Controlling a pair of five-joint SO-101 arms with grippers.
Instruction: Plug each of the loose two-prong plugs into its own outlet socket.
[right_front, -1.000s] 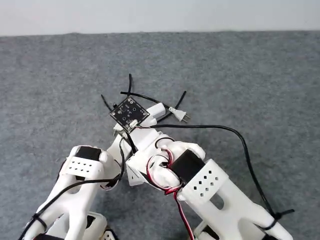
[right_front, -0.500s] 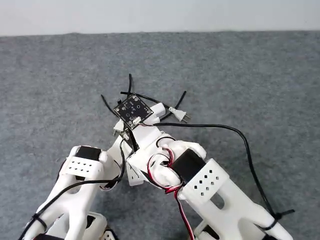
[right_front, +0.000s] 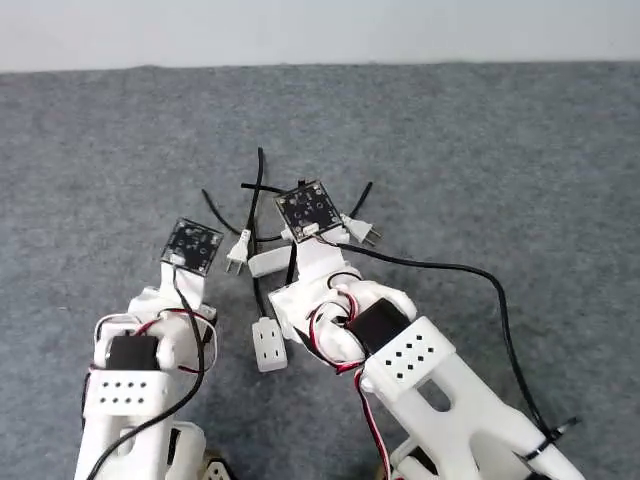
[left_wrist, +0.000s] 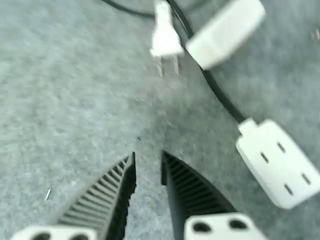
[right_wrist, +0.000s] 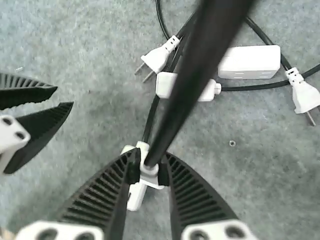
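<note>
My right gripper (right_wrist: 150, 159) hangs above the carpet with its fingers drawn in on the white plug of a thick black cord (right_wrist: 192, 80) that rises past the camera. Below its tips lies a white outlet socket (right_front: 268, 343), also (left_wrist: 277, 162), flat on the carpet. My left gripper (left_wrist: 148, 157), seen also as (right_wrist: 64, 96), is slightly open and holds nothing. Ahead of it lie a loose white two-prong plug (left_wrist: 165, 42) (right_front: 238, 252) and a second outlet socket (left_wrist: 225, 32) (right_front: 272, 262). Another plug (right_front: 360, 230) (right_wrist: 302, 97) lies to the right, near a third outlet socket (right_wrist: 250, 61).
Black cords (right_front: 260, 175) cross and loop over the grey carpet (right_front: 500, 150) beyond the arms. A long black cable (right_front: 495, 300) trails from the right arm toward the near right. A pale wall (right_front: 320, 30) bounds the far edge. Open carpet lies on both sides.
My left arm has pulled back to the left, away from the right arm, uncovering the loose plug and the second socket. The right wrist has shifted a little right and farther out.
</note>
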